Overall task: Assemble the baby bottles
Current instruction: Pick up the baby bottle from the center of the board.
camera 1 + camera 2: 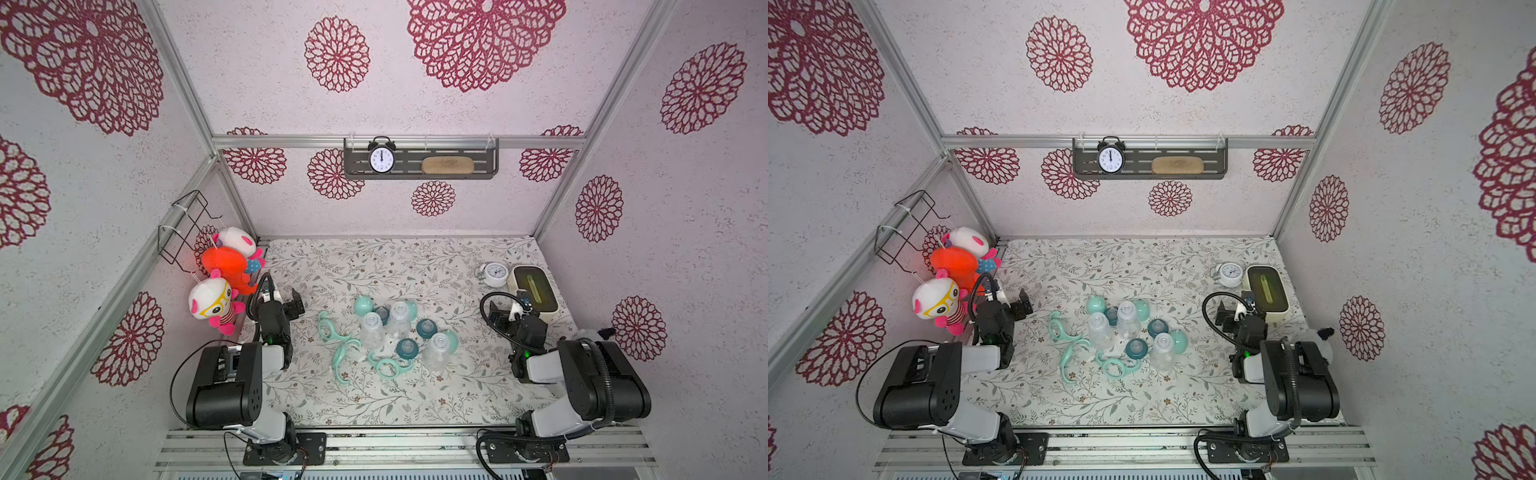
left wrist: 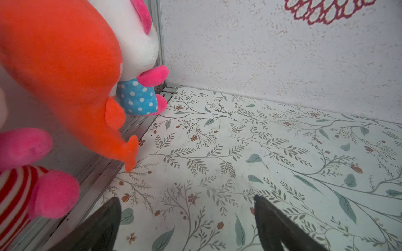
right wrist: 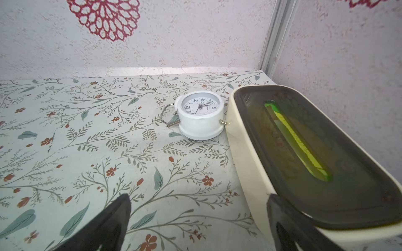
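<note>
walls (image 1: 490,208): red-rosette paper | table (image 1: 374,399): leaf-print cover | baby bottles (image 1: 372,332): unassembled, centre

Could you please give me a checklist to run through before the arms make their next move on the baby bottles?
1. Open, empty left gripper: ok.
2. Open, empty right gripper: ok.
3. All three bottles upright: ok.
4. Teal collars fitted to them: not ok, all lie loose on the table.
5. Mint handles untangled: cannot tell, two lie touching.
6. Parts clear of the white alarm clock: ok, it lies far off beside the cream box.
</note>
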`<action>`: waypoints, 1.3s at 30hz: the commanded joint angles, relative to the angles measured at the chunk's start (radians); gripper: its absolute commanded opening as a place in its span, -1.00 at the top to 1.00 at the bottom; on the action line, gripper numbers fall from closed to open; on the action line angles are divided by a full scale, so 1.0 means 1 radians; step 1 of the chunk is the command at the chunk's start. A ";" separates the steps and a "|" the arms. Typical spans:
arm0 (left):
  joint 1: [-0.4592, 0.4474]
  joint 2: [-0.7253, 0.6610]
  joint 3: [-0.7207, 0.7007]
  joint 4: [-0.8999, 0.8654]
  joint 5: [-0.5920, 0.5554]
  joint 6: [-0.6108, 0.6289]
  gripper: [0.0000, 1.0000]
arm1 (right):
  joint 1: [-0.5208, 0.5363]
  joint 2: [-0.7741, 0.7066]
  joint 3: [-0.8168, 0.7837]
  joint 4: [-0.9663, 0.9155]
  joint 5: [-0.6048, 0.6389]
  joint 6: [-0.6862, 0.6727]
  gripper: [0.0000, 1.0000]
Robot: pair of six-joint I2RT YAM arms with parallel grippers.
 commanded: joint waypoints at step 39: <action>-0.058 -0.192 0.427 -0.809 -0.133 -0.096 -0.95 | 0.059 -0.219 0.236 -0.562 0.314 0.087 -0.98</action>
